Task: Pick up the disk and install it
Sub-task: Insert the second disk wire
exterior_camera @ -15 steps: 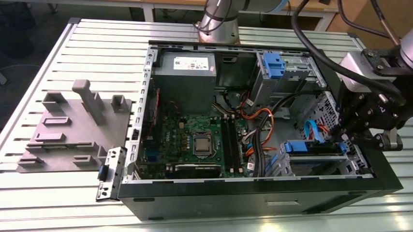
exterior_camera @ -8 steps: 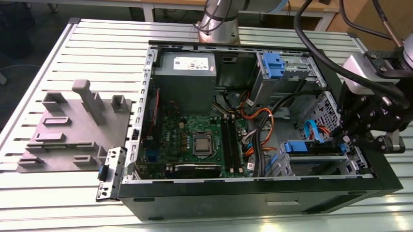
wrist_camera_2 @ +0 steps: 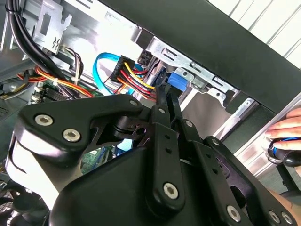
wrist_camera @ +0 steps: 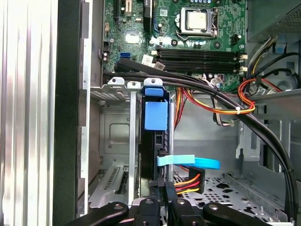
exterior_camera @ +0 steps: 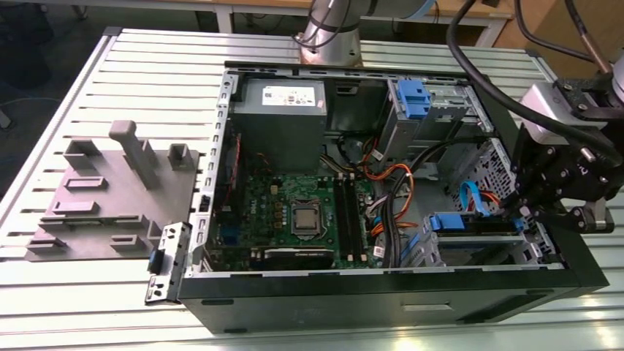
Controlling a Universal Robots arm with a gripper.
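Black gripper linkage filled the foreground of both wrist views, and its two fingers (wrist_camera: 162, 190) ran forward, drawn in close on the edge of the disk (wrist_camera: 153, 141). The gripper (wrist_camera: 162, 179) looked clamped on that disk, though the contact itself was partly hidden. The disk stood on edge in the drive cage (wrist_camera: 115, 127) just ahead of the fingertips, its blue rail tab (wrist_camera: 155, 114) at the far end from the gripper. A light blue data cable (wrist_camera: 188, 162) and a red, yellow and black power plug (wrist_camera: 190, 181) lay just beside the fingers. Beyond the cage sat the motherboard (wrist_camera: 188, 42). In the exterior view the gripper (exterior_camera: 522, 212) hung over the computer case (exterior_camera: 390, 292) at the exterior view's right. A person's hand (wrist_camera_2: 287, 134) showed in the second wrist view, outside the case wall.
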